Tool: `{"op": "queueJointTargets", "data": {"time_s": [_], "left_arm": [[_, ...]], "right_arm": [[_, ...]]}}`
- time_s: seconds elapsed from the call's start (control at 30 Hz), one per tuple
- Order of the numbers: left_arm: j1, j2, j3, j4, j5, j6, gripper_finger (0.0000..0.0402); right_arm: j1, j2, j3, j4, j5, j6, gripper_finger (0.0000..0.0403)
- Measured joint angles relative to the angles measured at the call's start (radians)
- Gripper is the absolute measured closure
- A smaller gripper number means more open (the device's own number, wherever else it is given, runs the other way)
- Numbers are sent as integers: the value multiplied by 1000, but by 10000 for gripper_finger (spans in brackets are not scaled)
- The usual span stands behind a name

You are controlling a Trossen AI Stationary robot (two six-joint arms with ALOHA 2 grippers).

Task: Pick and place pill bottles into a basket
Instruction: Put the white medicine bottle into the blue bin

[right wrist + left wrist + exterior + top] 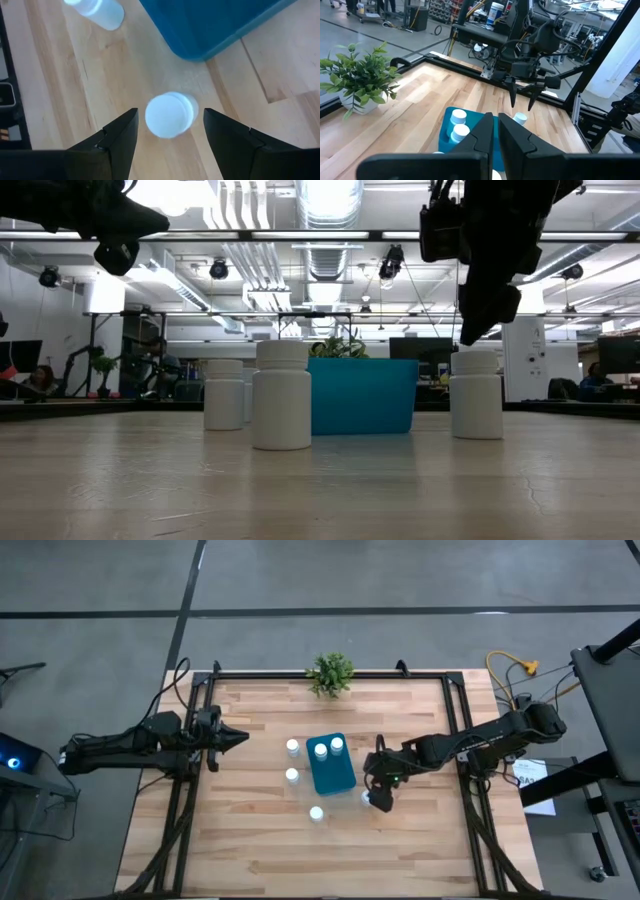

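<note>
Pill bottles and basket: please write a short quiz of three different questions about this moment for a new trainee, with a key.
1. True or false: the right gripper is already shut on a pill bottle.
2. How many pill bottles stand inside the basket in the high view?
A. none
B. two
C. four
3. Fill in: the left gripper waits at the table's left side with its fingers ____.

Key
1. False. Its fingers are open, hovering above the bottle beside the basket, one finger on each side of it.
2. B. Two white caps show at the basket's far end.
3. shut
</note>
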Motion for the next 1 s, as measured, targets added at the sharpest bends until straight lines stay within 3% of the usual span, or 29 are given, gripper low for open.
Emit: {"op": "queueJointTargets", "data": {"time_s": [0.23, 0.57, 1.0], "left_arm": [[0, 0, 0, 0, 3, 0, 394], [0, 0, 0, 0, 3, 0, 394], [0, 0, 0, 0, 2, -2, 394]], "right_arm": [[0, 0, 0, 29, 78, 4, 186], [0, 0, 0, 25, 73, 49, 181], [5, 0, 0, 26, 62, 59, 91]]}}
